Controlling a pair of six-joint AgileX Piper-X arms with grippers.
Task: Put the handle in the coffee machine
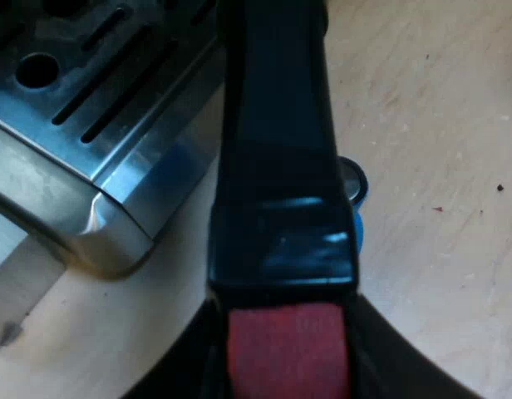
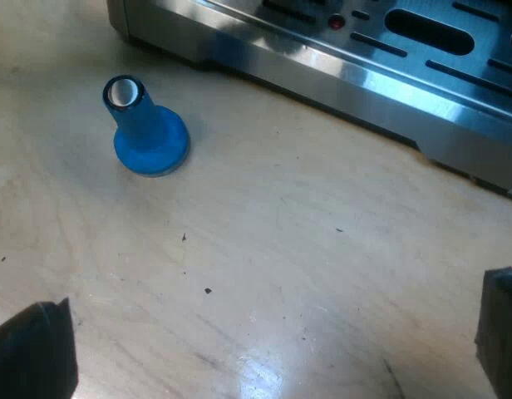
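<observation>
The dark handle [image 1: 277,150] is clamped near its red end by the left gripper [image 1: 285,366], beside the espresso machine's drip tray [image 1: 90,100]. Locking it into the machine is judged not yet done. The right gripper [image 2: 264,349] is spread wide and empty, near the blue tamper [image 2: 144,133].

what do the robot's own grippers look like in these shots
The right gripper has two matte black fingers with blunt, squared-off tips. The left gripper also has black fingers, with straight, slanting outer edges. No markings show on either.
</observation>
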